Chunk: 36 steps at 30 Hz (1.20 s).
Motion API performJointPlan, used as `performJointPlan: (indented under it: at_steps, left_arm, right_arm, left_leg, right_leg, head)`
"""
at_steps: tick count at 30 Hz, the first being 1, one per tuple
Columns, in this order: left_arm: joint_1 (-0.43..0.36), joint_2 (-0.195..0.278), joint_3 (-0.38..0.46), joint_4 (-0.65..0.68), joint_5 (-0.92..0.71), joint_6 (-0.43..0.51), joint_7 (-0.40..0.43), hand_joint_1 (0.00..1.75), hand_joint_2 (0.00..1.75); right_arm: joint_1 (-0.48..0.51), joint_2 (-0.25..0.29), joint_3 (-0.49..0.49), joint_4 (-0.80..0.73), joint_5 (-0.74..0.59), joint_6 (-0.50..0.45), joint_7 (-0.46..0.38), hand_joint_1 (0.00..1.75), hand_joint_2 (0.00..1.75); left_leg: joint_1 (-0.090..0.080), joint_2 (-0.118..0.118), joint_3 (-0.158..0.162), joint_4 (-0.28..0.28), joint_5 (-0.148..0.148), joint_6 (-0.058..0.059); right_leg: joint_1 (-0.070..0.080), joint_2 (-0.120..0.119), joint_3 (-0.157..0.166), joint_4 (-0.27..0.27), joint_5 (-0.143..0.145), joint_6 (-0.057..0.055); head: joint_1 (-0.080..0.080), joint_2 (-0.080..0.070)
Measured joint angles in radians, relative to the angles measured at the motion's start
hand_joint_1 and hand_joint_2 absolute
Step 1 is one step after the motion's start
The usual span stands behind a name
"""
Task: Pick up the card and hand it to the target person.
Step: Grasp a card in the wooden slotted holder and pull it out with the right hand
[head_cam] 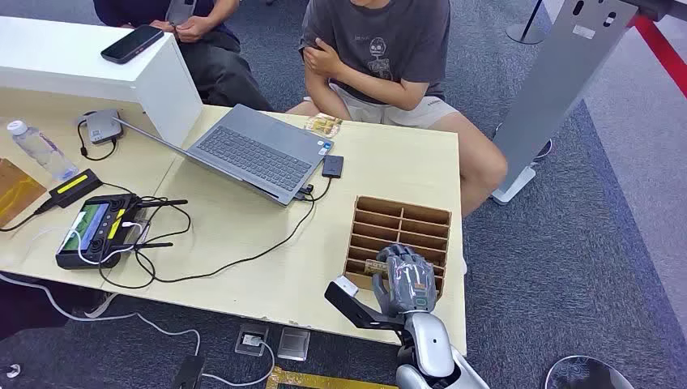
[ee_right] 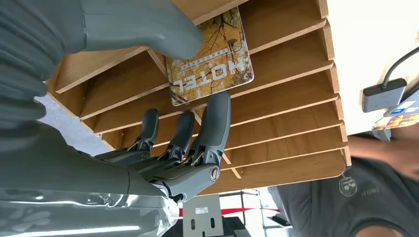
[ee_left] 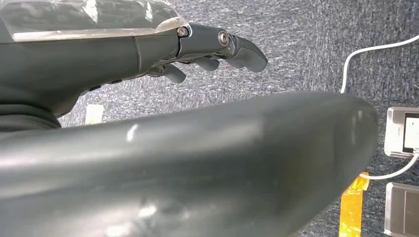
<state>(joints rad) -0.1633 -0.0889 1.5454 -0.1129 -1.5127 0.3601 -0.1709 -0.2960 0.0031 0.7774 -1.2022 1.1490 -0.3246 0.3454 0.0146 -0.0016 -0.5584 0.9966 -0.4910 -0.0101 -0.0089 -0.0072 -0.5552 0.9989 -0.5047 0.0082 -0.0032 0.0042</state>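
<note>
right hand point(ee_right: 163, 163) at wooden slotted rack point(head_cam: 405, 223), near edge of worktop point(head_cam: 243, 235). card point(ee_right: 210, 61) pinched betw thick thumb and one dark finger, other fingers point(ee_right: 148, 129) loosely curled beside it; card partly out of its slot, tilted. step in hand, by judgement: draw card free. best done w/ pull along slot line, no twist, so corners don't catch dividers; keep pinch firm, glossy face likely slippery. card: thin, flat, rounded corners, printed yellow-brown leaf pattern, "hotel" lettering. rack: plain plywood, thin slats. target prob. seated person point(head_cam: 381, 57) across worktop. left hand point(ee_left: 217, 49) over grey carpet, fingers bent, nothing held.
</note>
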Motion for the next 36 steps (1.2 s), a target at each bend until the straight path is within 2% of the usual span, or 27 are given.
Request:
performJointPlan:
  at_steps: [4,13,21,29,36]
  left_arm:
    - [0.000,0.000,0.000,0.000,0.000,0.001,0.000,0.00,0.00]
    - [0.000,0.000,0.000,0.000,0.000,0.006,0.002,0.00,0.00]
    - [0.000,0.000,0.000,0.000,-0.001,0.007,0.002,0.00,0.00]
    - [0.000,0.000,0.000,0.000,-0.003,0.007,0.002,0.00,0.00]
    - [0.000,0.000,0.001,0.000,0.002,0.009,0.002,0.00,0.00]
  right_arm:
    - [-0.001,0.000,0.000,0.003,0.000,-0.007,-0.002,1.30,1.75]
    - [0.001,0.004,0.006,0.011,-0.006,-0.023,-0.014,1.51,1.75]
    - [0.000,0.005,0.010,0.020,-0.012,-0.037,-0.015,1.54,1.75]
    - [0.000,0.005,0.010,0.020,-0.025,-0.043,-0.014,1.70,1.75]
    - [-0.006,-0.007,0.000,-0.028,-0.008,-0.029,-0.011,1.69,1.75]
  left_leg:
    - [0.000,0.000,0.000,0.000,0.000,0.000]
    - [0.000,0.000,0.000,0.000,0.000,0.000]
    - [0.000,0.000,0.001,0.000,0.000,0.000]
    - [0.000,0.000,0.001,0.000,0.000,0.000]
    - [0.000,0.000,0.001,0.000,0.000,0.000]
  right_leg:
    - [0.000,0.000,0.000,0.000,0.000,0.000]
    - [0.000,0.000,0.000,0.000,0.000,0.000]
    - [0.000,0.000,0.001,0.000,0.000,0.000]
    - [0.000,0.000,0.001,0.000,0.000,0.000]
    - [0.000,0.000,0.001,0.000,0.000,0.000]
  head:
    - [0.000,0.000]
    - [0.000,0.000]
    - [0.000,0.000]
    - [0.000,0.000]
    - [0.000,0.000]
